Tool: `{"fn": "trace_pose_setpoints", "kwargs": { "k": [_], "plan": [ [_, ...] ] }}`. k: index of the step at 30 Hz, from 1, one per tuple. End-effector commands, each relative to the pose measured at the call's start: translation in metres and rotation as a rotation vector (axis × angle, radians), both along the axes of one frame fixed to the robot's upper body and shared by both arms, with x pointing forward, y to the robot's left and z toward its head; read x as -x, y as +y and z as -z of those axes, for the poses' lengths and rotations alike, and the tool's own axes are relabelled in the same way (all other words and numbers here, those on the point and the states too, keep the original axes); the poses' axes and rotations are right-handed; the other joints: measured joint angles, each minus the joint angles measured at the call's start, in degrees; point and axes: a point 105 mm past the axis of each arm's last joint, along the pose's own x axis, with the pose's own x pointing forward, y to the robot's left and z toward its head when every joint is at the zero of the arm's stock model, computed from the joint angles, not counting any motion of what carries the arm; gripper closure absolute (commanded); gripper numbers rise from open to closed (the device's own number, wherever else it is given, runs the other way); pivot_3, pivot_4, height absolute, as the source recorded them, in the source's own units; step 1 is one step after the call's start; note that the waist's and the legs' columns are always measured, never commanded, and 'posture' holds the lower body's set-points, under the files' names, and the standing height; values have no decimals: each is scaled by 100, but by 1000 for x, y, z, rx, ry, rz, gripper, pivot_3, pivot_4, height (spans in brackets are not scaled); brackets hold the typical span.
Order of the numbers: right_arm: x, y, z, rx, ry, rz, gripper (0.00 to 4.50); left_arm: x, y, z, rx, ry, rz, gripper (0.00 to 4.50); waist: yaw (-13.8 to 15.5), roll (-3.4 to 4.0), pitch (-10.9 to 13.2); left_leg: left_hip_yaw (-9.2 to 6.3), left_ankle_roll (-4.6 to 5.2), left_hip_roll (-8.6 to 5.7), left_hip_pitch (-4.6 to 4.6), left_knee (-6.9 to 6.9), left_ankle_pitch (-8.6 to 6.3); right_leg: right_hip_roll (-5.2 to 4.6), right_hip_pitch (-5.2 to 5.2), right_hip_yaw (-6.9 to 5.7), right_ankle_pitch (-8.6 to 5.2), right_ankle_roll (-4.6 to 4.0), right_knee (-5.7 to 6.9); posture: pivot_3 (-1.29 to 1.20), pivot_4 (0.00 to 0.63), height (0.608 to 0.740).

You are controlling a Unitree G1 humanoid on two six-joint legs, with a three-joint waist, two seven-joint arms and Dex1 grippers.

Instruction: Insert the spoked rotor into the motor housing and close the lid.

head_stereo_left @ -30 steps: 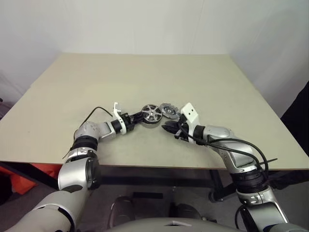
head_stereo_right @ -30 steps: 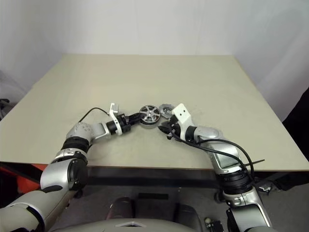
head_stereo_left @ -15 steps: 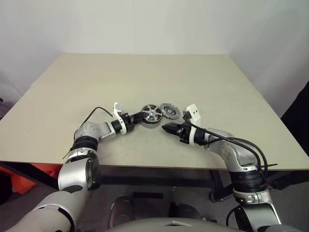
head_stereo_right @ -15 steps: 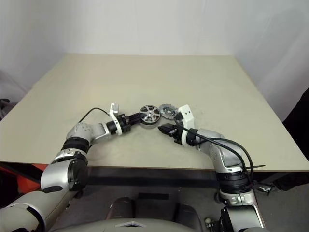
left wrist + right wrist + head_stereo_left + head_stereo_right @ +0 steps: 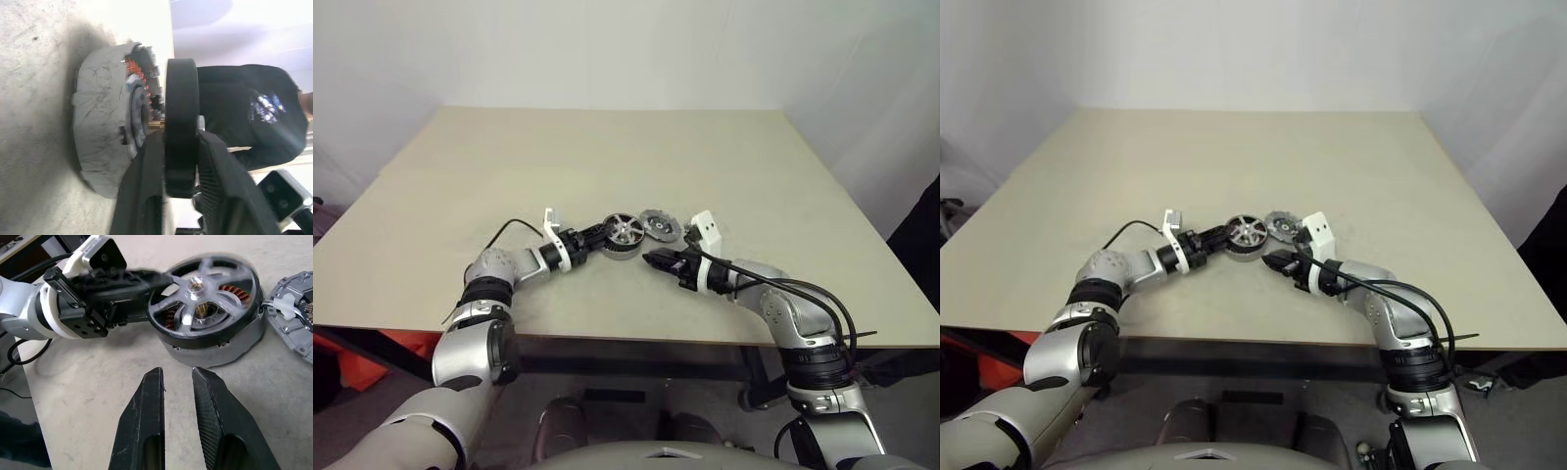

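Note:
The spoked rotor [image 5: 205, 289] hangs just over the motor housing [image 5: 215, 350], whose copper windings show through the spokes. In the left wrist view a gap with windings separates the rotor's dark rim [image 5: 181, 122] from the grey motor housing [image 5: 98, 127]. My left gripper [image 5: 597, 236] is shut on that rim, one finger on each side. The lid [image 5: 659, 225], a smaller grey disc with cut-outs, lies flat just right of the housing. My right gripper [image 5: 177, 374] hovers in front of the housing, jaws narrowly open and holding nothing.
All parts sit near the front middle of the beige table [image 5: 607, 147]. A black cable [image 5: 509, 225] loops off my left wrist. A person in a dark shirt [image 5: 244, 112] stands beyond the table in the left wrist view.
My right wrist has rolled and the hand has drawn off the lid, which now shows whole. The left gripper and rotor have stayed in place.

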Motion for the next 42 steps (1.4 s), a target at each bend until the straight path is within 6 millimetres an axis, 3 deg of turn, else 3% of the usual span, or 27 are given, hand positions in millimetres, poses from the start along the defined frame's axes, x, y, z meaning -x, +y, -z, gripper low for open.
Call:
{"fn": "trace_pose_setpoints", "kwargs": {
  "k": [1, 14, 20, 25, 35, 42],
  "plan": [
    [-2, 2, -9, -10, -44, -9, 3573, -4, 5, 4, -51, 8, -27, 2213, 18, 0, 0, 0, 0, -2, 2, 0, 0, -2, 2, 0, -1, 1, 0, 0, 0, 740],
    [-2, 1, -10, -6, -49, -10, 3573, -3, 17, -19, -90, -86, 20, 2213, 45, 0, 0, 0, -20, 2, -14, -28, 12, 3, -24, -1, -2, 4, -3, 0, 0, 740],
    [-5, 4, -11, -9, -57, -16, 3573, 3, 27, -29, -114, -112, 41, 2213, 44, -1, 0, 1, -20, -2, -42, -30, 12, 4, -43, -1, 8, -35, -2, 0, 0, 740],
    [-9, 9, -15, 10, -98, -31, 3573, 6, 34, -27, -176, -158, 35, 2213, 43, -1, 1, 0, -21, -1, -48, -29, 13, 3, -46, -2, 7, -35, -1, 0, 0, 740],
    [-51, 38, -21, 140, -253, -17, 3573, 22, 21, -23, -449, -446, 135, 2213, -48, -1, 1, -1, -28, 1, -45, -26, 17, 3, -49, -2, 7, -35, 15, 0, 0, 740],
    [-64, 61, -22, 157, -292, -73, 3573, 27, 20, -26, -585, -600, 191, 2213, -99, -2, 1, -1, -27, 1, -65, -20, 17, 4, -67, -2, 7, -37, 24, 0, 0, 740]
  ]
}}
